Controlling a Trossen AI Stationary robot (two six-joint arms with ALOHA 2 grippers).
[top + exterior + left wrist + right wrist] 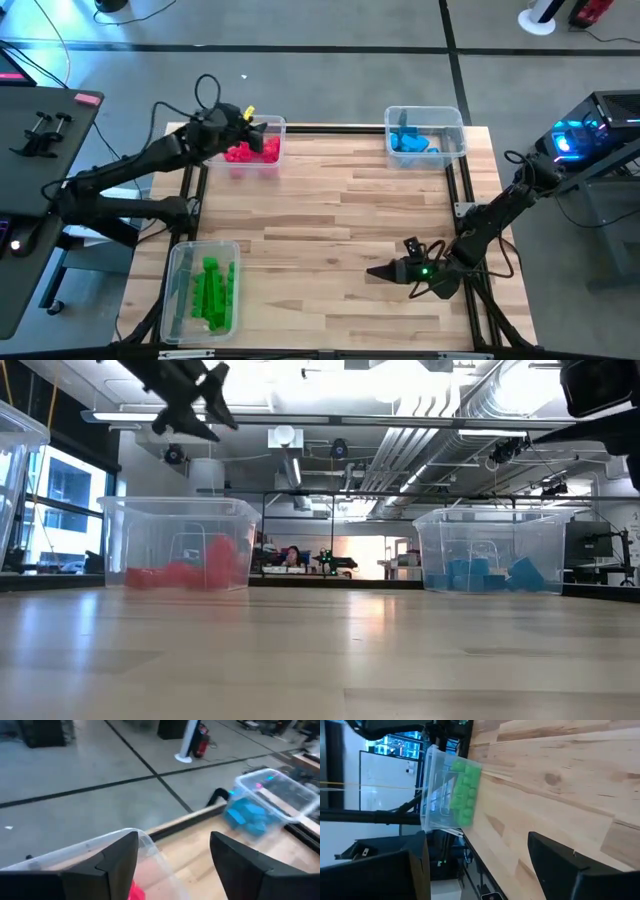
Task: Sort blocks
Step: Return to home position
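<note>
Left jaws hang spread, seemingly empty, over the red blocks [250,152] in my 11 o'clock bin [283,150]; right jaws spread at 5 o'clock. Blue blocks [412,143] at 1, green blocks [212,290] at 7.

Cut off and blurred

In the left wrist view the red blocks [134,892] show only as a sliver at the bottom edge. The blue blocks [247,816] blur into one mass. In the low view a clear bin [18,450] is cut by the left edge.

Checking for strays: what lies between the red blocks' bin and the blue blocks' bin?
Nothing: that stretch of table is bare, as the high view shows.
</note>
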